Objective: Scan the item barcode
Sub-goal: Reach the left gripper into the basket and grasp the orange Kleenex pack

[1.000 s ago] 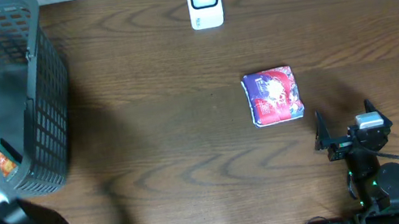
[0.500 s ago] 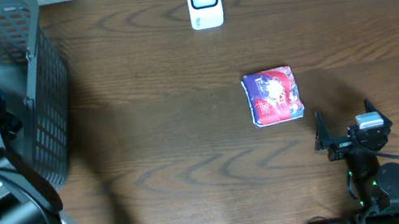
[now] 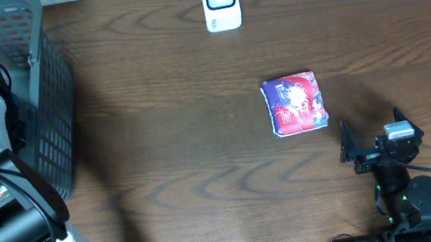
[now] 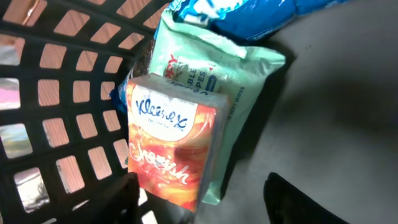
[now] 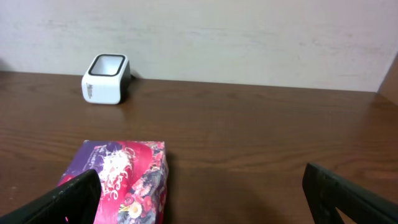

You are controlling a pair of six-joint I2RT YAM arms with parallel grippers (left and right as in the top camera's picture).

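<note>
Tissue pack [image 4: 171, 140]: stood in the basket [image 3: 47, 124] by the mesh wall, against a green wipes pack [image 4: 239, 74].
Left gripper [image 4: 208, 202]: just below it, jaws apart, the pack's lower corner between them.
Floral pack [image 3: 293, 104]: flat on the tabletop [image 3: 175, 146].
Right gripper [image 3: 371, 142]: wide, empty, near the floral pack.
Scanner [image 3: 220, 1]: at the far edge.

Table [image 3: 184, 144] of dark grained wood, low sheen. Basket [image 3: 51, 123] of matt grey plastic lattice. Kleenex pack [image 4: 171, 143] and wipes packet [image 4: 242, 81] in glossy, crinkled film. Scanner [image 3: 220, 1] of smooth white plastic; flowered pack [image 3: 294, 103] in shiny printed wrap
</note>
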